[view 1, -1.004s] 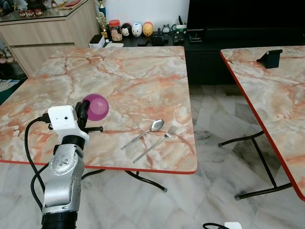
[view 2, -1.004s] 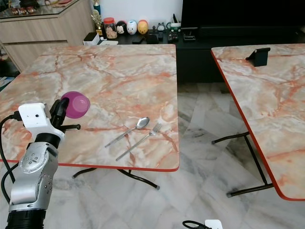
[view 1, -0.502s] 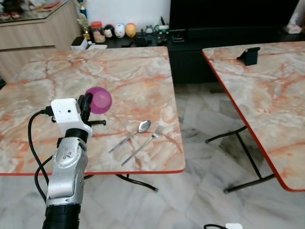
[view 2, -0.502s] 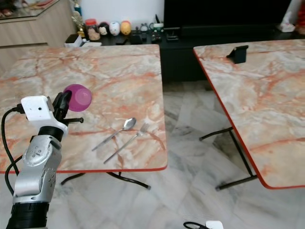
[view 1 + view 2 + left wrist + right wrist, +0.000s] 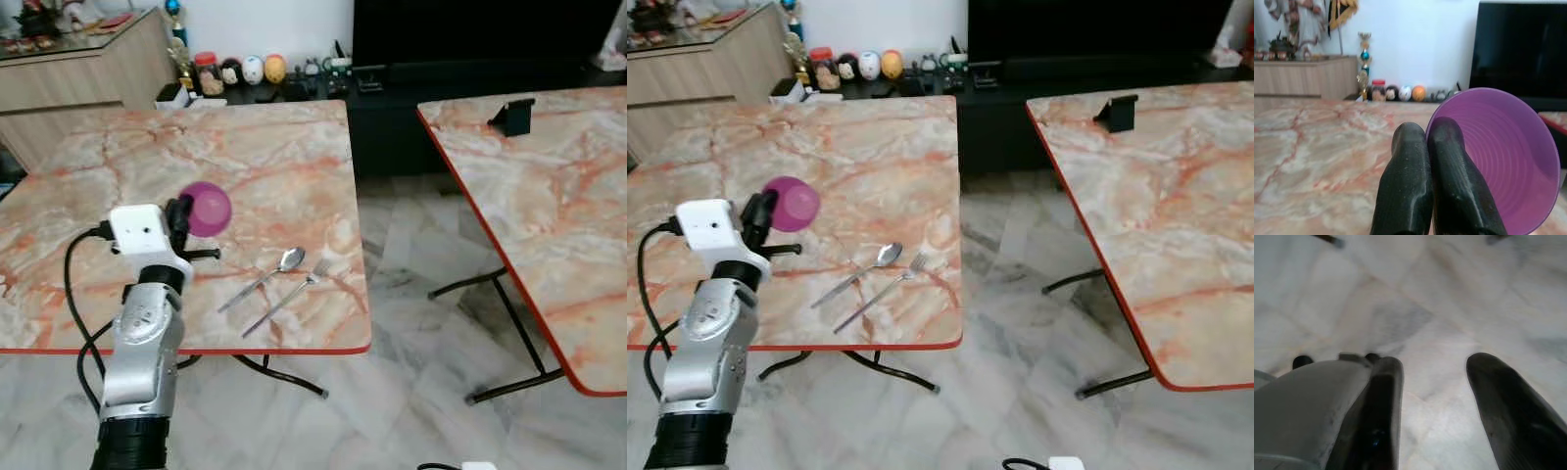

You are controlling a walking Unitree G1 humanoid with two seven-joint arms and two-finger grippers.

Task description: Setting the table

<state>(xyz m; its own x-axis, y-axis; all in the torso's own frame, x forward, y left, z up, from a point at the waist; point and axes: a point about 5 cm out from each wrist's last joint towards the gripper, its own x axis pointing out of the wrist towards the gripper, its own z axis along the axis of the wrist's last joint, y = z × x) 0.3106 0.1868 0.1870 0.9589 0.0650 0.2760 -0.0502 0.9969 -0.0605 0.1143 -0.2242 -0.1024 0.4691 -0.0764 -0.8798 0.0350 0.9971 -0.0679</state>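
My left gripper is raised over the near left part of the marble table, shut on the rim of a purple bowl. In the left wrist view both black fingers pinch the purple bowl at its edge, its hollow facing the camera. A spoon and a fork lie side by side on the table, to the right of the bowl, near the front edge. My right gripper hangs open above the tiled floor.
A second marble table stands to the right with a black phone stand on it; a floor gap separates the tables. A dark TV bench with small figurines is behind. A wooden counter stands back left.
The camera has shifted, so the scene sits a little differently. My left gripper keeps hold of the purple bowl above the table, a little closer to the spoon and fork than before.
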